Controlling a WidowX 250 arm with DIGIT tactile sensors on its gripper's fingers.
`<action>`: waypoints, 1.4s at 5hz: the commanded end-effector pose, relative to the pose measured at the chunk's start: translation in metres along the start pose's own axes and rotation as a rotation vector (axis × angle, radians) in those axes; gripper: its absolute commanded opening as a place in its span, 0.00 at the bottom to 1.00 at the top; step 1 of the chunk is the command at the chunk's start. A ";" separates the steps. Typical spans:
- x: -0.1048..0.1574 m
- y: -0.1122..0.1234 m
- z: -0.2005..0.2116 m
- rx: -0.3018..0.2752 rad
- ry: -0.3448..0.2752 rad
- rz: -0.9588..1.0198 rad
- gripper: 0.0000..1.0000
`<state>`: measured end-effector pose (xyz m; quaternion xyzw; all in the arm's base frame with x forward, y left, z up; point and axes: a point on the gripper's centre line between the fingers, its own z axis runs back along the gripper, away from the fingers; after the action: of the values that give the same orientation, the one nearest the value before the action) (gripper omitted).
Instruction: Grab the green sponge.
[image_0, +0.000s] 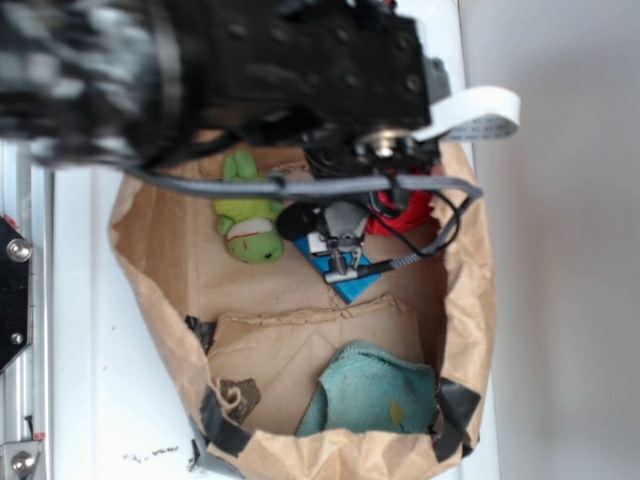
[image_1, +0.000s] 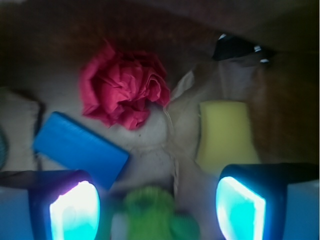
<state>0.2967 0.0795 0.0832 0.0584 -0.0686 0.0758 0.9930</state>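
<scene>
Our gripper (image_1: 157, 207) hangs with jaws spread and empty; the yellow-green sponge (image_1: 225, 132), right of the red crumpled paper (image_1: 125, 90), remains ungrasped.

A brown paper bag (image_0: 160, 290) is lying open on a white surface (image_0: 90, 400), its rim patched with dark tape (image_0: 225, 425). Inside, a green plush toy (image_0: 250, 225) is sitting at about ten o'clock, a blue block (image_1: 80, 147) is resting near the centre, crumpled red paper (image_1: 125, 90) is lying just beside it (toward two o'clock), and a teal cloth (image_0: 375, 390) is slumping at five o'clock.
</scene>
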 end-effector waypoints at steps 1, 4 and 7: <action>0.027 0.023 0.000 0.046 -0.061 0.062 1.00; 0.043 0.036 -0.008 0.111 -0.083 0.109 1.00; 0.008 0.028 0.012 0.090 -0.004 0.033 1.00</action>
<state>0.2969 0.0975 0.0772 0.0943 -0.0376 0.0837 0.9913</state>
